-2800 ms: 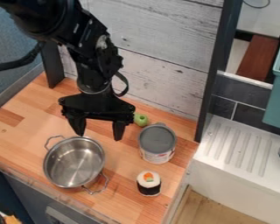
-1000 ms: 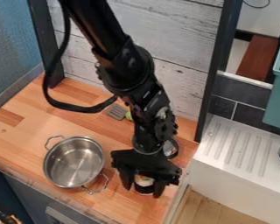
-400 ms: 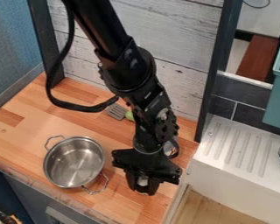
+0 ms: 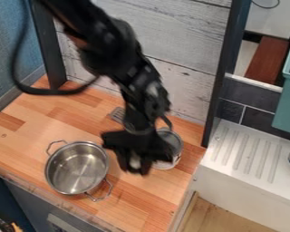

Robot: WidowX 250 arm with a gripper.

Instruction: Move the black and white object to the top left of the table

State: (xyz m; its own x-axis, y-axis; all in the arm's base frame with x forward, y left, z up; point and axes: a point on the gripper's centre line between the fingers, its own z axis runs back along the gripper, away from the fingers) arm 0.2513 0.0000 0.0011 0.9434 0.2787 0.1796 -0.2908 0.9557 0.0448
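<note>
On the near part of the light wooden tabletop (image 4: 129, 201), a round, silvery metal pot with two loop handles (image 4: 76, 170) is sitting upright. To its right, the black two-finger gripper (image 4: 133, 170) is grasping the small black and white object (image 4: 135, 161), whose pale part is showing between the fingers. Farther back, a grey-topped cylindrical can (image 4: 173, 139) is standing partly behind the gripper, and a grey slotted spatula head (image 4: 117, 114) is lying near the whitewashed plank wall (image 4: 175, 81).

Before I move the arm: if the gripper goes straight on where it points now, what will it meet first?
Most likely the wooden countertop beside the steel pot, the white object in the gripper probably touching first. Its height is hard to judge.
</note>
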